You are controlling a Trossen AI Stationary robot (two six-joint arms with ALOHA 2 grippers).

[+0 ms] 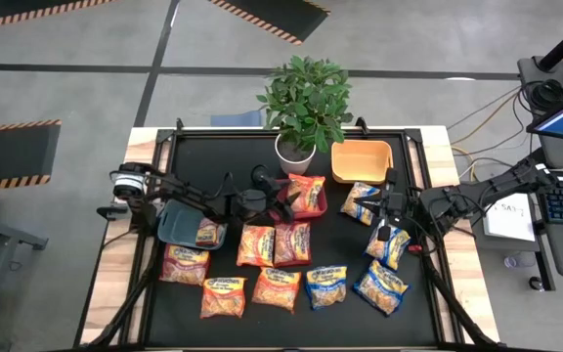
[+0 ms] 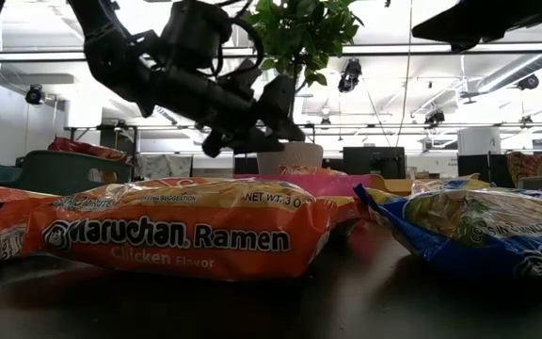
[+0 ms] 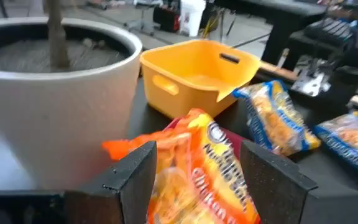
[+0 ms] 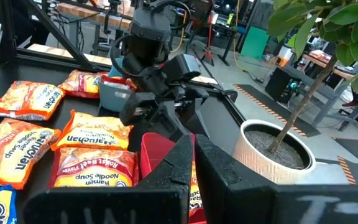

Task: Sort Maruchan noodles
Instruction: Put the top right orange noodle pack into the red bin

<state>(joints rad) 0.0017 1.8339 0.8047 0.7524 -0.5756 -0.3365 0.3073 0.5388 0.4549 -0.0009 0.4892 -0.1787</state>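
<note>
While the orange crinkly plastic ramen packet (image 3: 199, 168) lies in the red plastic bin (image 1: 318, 207) beside the white plant pot (image 1: 294, 154), your left gripper (image 1: 283, 198) hangs over it, fingers spread astride it. Your right gripper (image 1: 387, 223) waits pressed together over blue packets (image 1: 389, 244) far right.

White plant pot (image 1: 294, 153) and orange bin (image 1: 362, 162) crowd the table's far side.
</note>
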